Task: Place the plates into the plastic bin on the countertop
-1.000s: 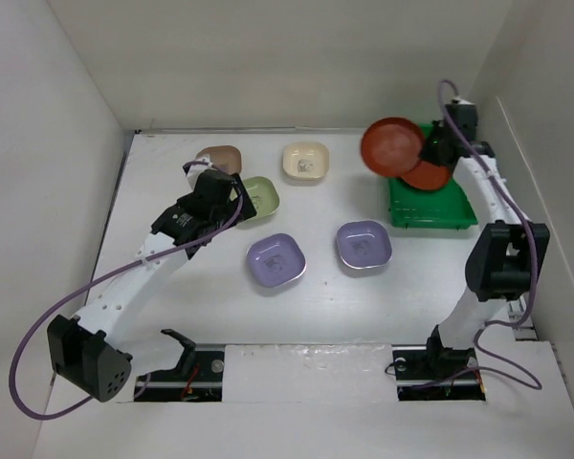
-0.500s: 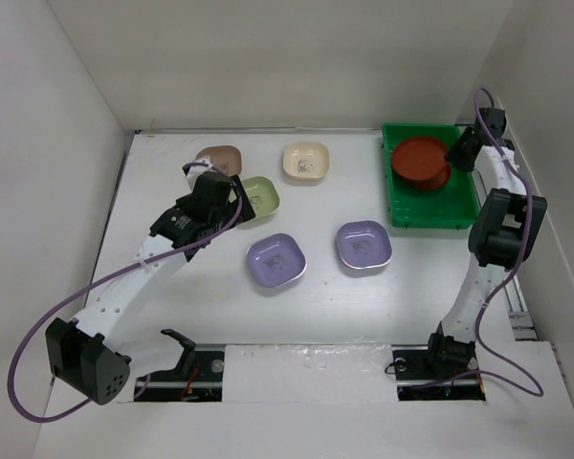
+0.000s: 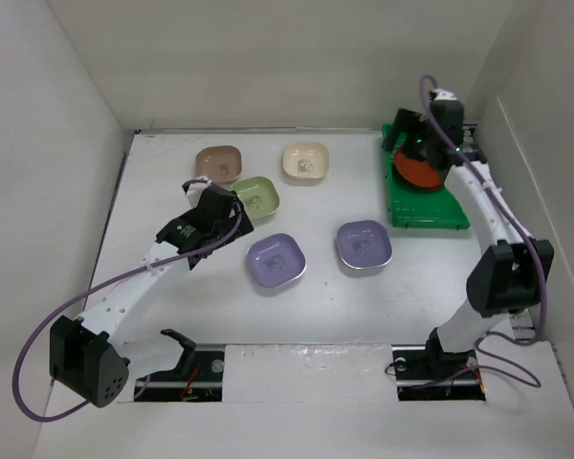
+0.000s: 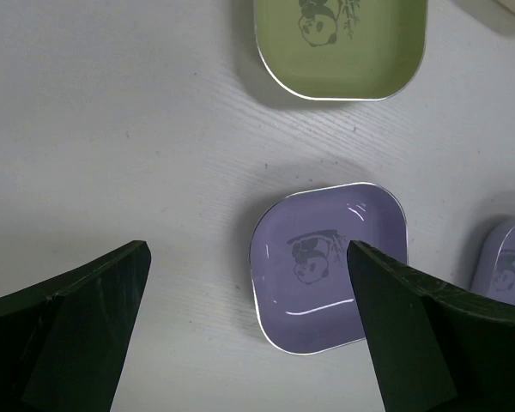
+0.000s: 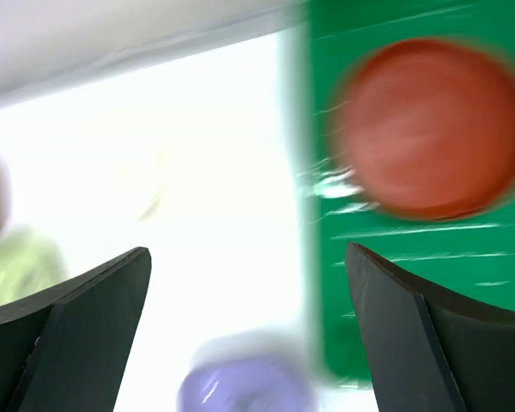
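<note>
From above, the right tool (image 3: pixel 413 143) hangs over the far end of the plastic bin (image 3: pixel 430 212). A second ago it carried a red-brown plate (image 3: pixel 423 174) clear of the bin's far corner. That plate now lies inside the bin, partly hidden by the arm, and I cannot tell from here whether the other round one sits under it. Five plates remain out on the desk (image 3: pixel 172 316): the tan-pink plate (image 3: pixel 219 163), the light green plate (image 3: pixel 258 196), the cream plate (image 3: pixel 305 161), the lavender plate (image 3: pixel 275 258) and the second lavender plate (image 3: pixel 364 245). The left tool (image 3: pixel 206 191) has drifted slightly toward the near edge and hovers beside the light green plate.

In the left wrist view, the left tool (image 4: pixel 245 257) stands with its fingers wide apart and holds nothing. The lavender plate (image 4: pixel 326 266) lies flat on the desk beyond them, with the light green plate (image 4: pixel 339 43) further on and the second lavender plate (image 4: pixel 506 266) at the right edge.

The right wrist view is blurred by motion. The right tool (image 5: pixel 247 257) has its fingers spread with nothing between them, so the drop is made. The red-brown plate (image 5: pixel 433 129) rests on the floor of the plastic bin (image 5: pixel 395 257), apart from the tool.

I judge that delivery finished, and five square plates still have to go in.
</note>
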Action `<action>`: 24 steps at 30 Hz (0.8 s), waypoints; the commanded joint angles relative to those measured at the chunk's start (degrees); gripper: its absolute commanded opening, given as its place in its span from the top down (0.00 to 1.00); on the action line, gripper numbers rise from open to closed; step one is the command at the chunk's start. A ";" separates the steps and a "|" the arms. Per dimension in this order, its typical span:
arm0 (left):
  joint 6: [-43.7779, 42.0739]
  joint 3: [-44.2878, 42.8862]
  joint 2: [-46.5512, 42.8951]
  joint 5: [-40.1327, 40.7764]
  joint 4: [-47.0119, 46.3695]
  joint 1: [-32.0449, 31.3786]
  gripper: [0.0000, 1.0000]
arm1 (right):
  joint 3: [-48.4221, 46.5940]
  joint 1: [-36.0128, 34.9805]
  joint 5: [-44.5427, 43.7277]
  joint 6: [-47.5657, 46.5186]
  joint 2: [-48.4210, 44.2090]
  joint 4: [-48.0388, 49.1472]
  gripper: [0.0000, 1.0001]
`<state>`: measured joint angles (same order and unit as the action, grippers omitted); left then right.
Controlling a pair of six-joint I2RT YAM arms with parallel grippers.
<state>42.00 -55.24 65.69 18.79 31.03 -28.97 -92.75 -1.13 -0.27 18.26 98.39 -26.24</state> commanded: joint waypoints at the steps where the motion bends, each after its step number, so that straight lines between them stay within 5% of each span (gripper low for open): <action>1: 3.43 1.80 -1.62 1.60 -0.53 0.14 0.00 | 10.80 -9.66 -1.13 -3.94 -8.44 2.23 0.00; 9: 4.58 6.37 -3.02 2.22 -0.53 0.14 0.00 | 30.50 -25.31 -7.01 0.11 -15.95 6.82 0.07; 24: 4.06 5.32 -6.10 1.17 1.14 0.14 0.00 | 38.52 -36.05 -9.21 4.68 -7.87 11.91 0.19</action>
<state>45.82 -48.73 60.27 19.68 31.16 -28.97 -54.54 -36.51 -7.09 21.30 88.55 -18.35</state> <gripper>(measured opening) 0.993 0.818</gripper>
